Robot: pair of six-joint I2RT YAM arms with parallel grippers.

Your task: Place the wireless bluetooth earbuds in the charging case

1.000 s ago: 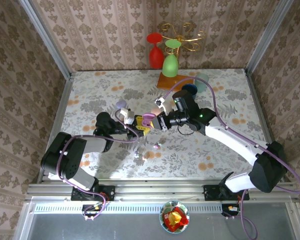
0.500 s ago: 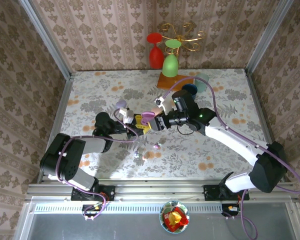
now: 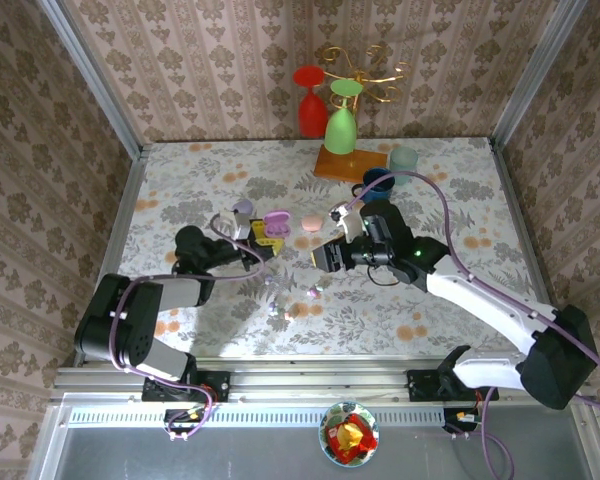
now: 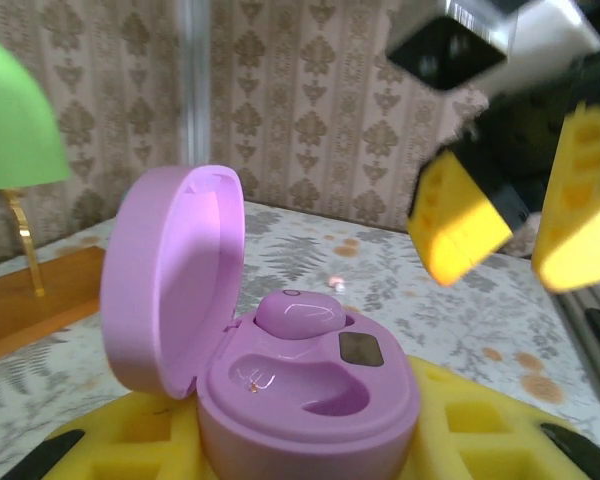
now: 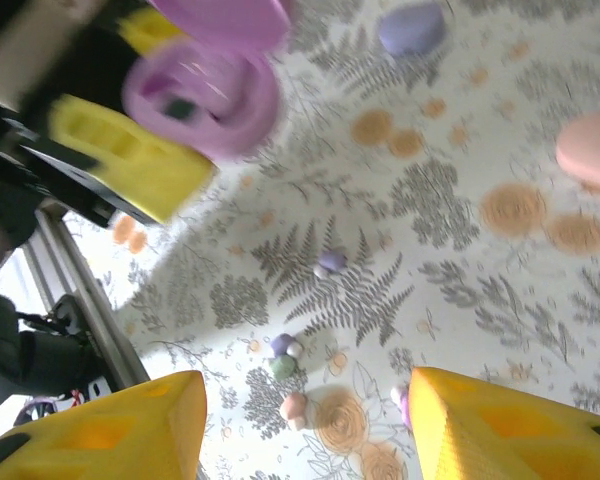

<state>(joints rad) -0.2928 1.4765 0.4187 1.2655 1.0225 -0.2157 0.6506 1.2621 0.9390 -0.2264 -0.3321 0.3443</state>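
Note:
My left gripper (image 3: 263,240) is shut on the base of an open pink-purple charging case (image 3: 276,221), held a little above the table. In the left wrist view the case (image 4: 310,400) has its lid (image 4: 170,280) up. One purple earbud (image 4: 300,313) sits in the far socket and the near socket (image 4: 280,385) is bare. My right gripper (image 3: 320,262) hangs open to the right of the case, its yellow fingers (image 5: 110,430) wide apart above several loose earbuds (image 5: 285,355) on the tablecloth. Another purple bud (image 5: 330,262) lies further off, and a pink one (image 5: 295,405) lies nearer.
A closed purple case (image 3: 242,208) and a closed pink case (image 3: 311,222) lie behind the grippers. At the back stands a rack with a red glass (image 3: 309,100) and a green glass (image 3: 340,125) on a wooden base, beside a blue cup (image 3: 378,180) and a teal cup (image 3: 404,160).
My right gripper has drawn away from the case, to the right and toward the near edge. My left gripper has carried the open case left and slightly back.

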